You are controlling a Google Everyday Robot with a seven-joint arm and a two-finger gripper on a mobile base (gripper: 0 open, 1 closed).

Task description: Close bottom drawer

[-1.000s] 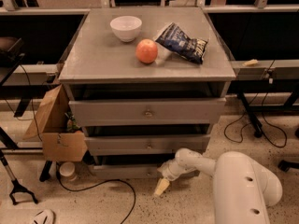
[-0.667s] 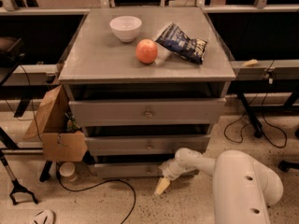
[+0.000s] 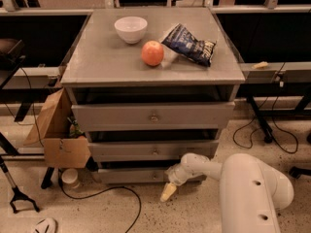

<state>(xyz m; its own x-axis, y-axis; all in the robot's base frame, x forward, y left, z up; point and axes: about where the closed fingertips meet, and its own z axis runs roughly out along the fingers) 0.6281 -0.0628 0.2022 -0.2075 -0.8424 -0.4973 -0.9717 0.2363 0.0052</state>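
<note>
Tool [image 3: 168, 192] low before bottom drawer [image 3: 129, 175], grip state unclear, cardboard box [image 3: 59, 141] nearby, cable [image 3: 104, 192] on floor [image 3: 87, 220]

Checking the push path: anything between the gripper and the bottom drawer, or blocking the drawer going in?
Nothing visible. The gripper hangs near the floor just in front of the bottom drawer, with no object between them. The drawer's inside is hidden, so a blockage there can't be excluded.

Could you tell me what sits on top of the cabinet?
A white bowl, an apple and a snack bag; anything under the bag is hidden. The claw is down by the bottom drawer.
</note>
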